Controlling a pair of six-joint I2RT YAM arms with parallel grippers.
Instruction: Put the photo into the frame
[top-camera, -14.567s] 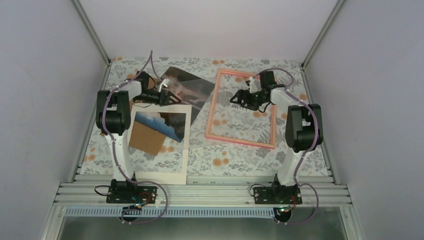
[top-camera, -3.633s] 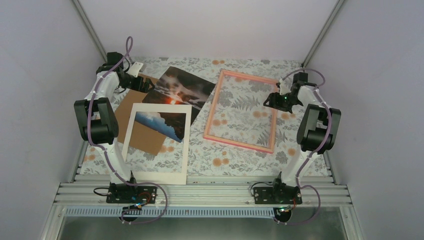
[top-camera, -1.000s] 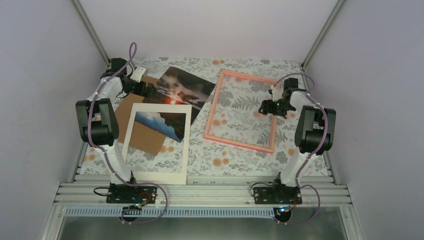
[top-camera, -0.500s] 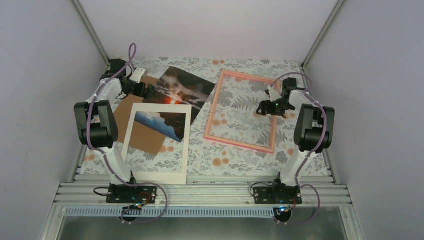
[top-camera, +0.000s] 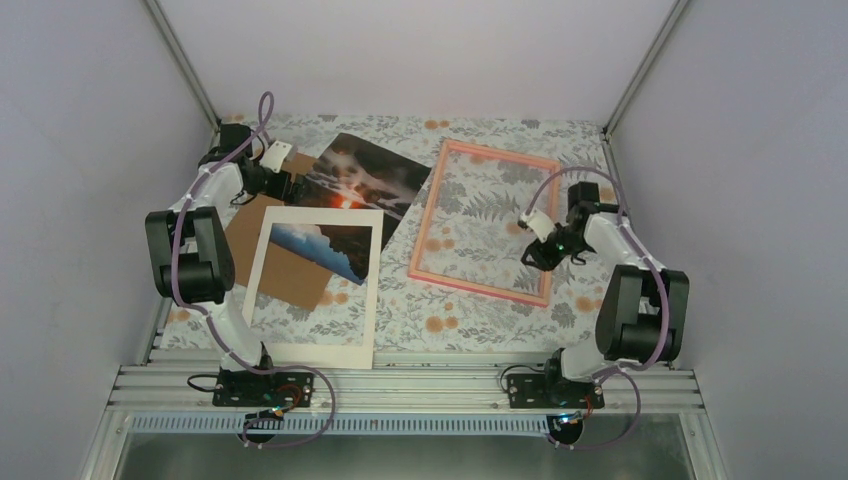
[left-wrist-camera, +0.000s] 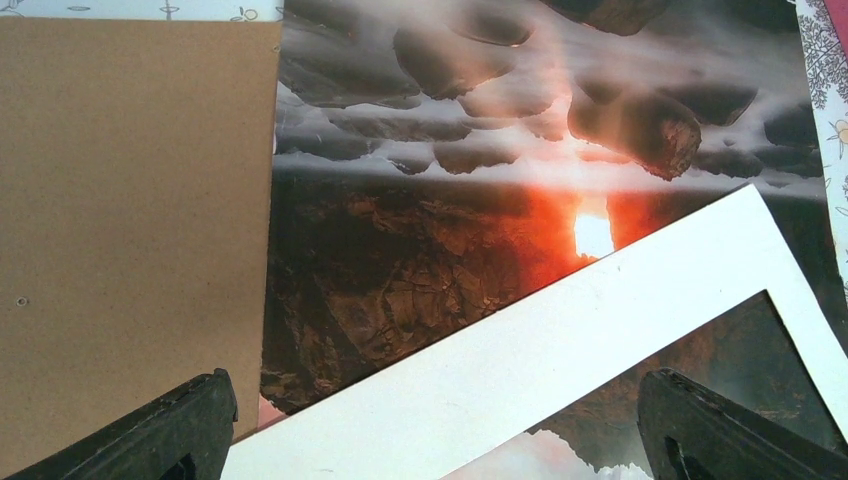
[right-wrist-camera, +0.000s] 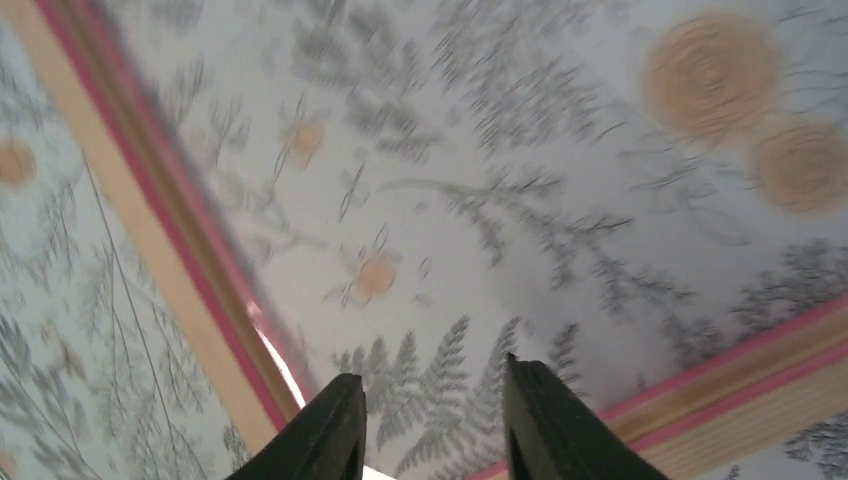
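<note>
The photo (top-camera: 370, 180), a dark sunset print, lies face up at the back left; its near corner sits under the white mat. In the left wrist view the photo (left-wrist-camera: 450, 200) fills the middle. My left gripper (top-camera: 292, 184) hovers open at the photo's left edge, and the left gripper (left-wrist-camera: 430, 440) has nothing between its wide-spread fingers (left-wrist-camera: 190, 420). The pink-bordered frame (top-camera: 480, 286) lies flat at the right. My right gripper (top-camera: 537, 255) hangs over the frame's near right part. The right gripper (right-wrist-camera: 432, 420) stands open at a narrow gap above the frame (right-wrist-camera: 190, 260), holding nothing.
A white card mat (top-camera: 310, 343) with a window lies at the front left over a brown board (top-camera: 290, 278). In the left wrist view the mat (left-wrist-camera: 560, 370) crosses the photo and the board (left-wrist-camera: 130, 220) lies to its left. Walls close in on both sides.
My right arm has swung toward me along the frame's right side to its near right part, and its jaws have narrowed. The left arm has moved to the left.
</note>
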